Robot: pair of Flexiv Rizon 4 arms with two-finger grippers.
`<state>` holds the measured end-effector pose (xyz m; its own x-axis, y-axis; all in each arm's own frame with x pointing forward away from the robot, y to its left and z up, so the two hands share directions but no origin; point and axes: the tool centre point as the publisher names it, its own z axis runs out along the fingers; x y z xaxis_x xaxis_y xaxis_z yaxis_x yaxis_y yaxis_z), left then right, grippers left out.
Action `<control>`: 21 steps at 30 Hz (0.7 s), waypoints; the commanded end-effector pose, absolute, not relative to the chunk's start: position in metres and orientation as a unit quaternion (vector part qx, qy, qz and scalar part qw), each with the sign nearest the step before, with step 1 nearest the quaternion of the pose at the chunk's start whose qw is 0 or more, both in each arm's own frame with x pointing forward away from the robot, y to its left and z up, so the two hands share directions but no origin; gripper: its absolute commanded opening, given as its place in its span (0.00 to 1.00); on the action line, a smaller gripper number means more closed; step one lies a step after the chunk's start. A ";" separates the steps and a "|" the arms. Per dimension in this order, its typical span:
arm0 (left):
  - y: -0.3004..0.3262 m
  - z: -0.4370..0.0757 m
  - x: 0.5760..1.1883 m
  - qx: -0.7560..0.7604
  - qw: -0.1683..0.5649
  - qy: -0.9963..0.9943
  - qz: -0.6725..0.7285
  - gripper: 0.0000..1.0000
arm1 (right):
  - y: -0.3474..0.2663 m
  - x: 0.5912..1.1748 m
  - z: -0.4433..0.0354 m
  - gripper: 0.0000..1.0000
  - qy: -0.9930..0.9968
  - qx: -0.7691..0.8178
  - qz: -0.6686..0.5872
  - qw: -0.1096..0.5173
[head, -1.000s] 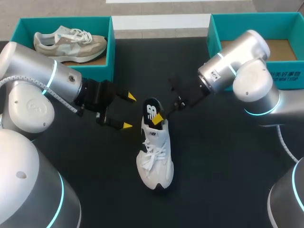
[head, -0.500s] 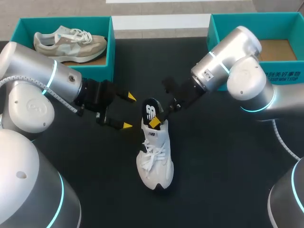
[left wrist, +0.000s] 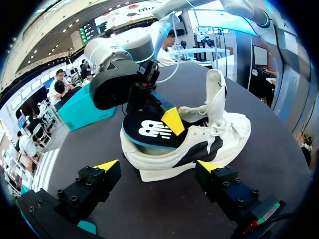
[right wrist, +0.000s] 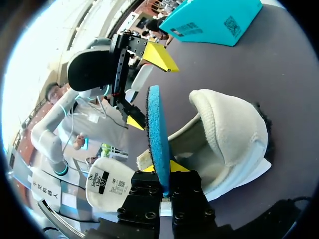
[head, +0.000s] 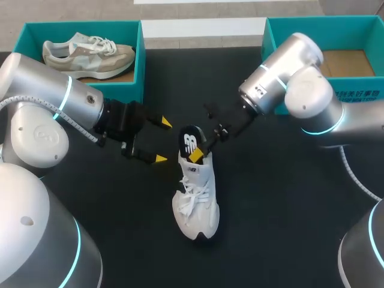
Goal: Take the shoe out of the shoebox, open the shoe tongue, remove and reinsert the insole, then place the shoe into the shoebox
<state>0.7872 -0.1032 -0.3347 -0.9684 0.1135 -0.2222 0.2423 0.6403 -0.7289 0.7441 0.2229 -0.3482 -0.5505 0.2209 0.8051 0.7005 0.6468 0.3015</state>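
A white shoe (head: 195,195) lies on the black table, toe toward me. Its dark insole (head: 191,143) sticks up out of the heel opening, blue underside (right wrist: 155,134) showing in the right wrist view. My right gripper (head: 197,155) is shut on the insole's raised end, its yellow tips pinching it from both sides (right wrist: 162,170). My left gripper (head: 162,141) stands open just left of the shoe's heel, touching nothing. In the left wrist view the shoe (left wrist: 209,142) and insole (left wrist: 148,130) lie just ahead of its spread fingers (left wrist: 157,166). The tongue (left wrist: 216,94) stands upright.
A teal shoebox (head: 139,60) at the back left holds a beige shoe (head: 90,53). A second teal shoebox (head: 269,42) stands at the back right, behind my right arm. Bare black tabletop (head: 282,210) surrounds the white shoe.
My right gripper has closed onto the insole's raised end, and the right arm's wrist has shifted a little toward the left. The left arm and the shoe have stayed put.
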 end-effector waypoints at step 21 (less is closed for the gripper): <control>-0.103 -0.335 0.787 0.099 0.078 0.903 -0.412 1.00 | 0.226 0.726 -0.356 0.21 -0.826 -0.287 -0.299 0.382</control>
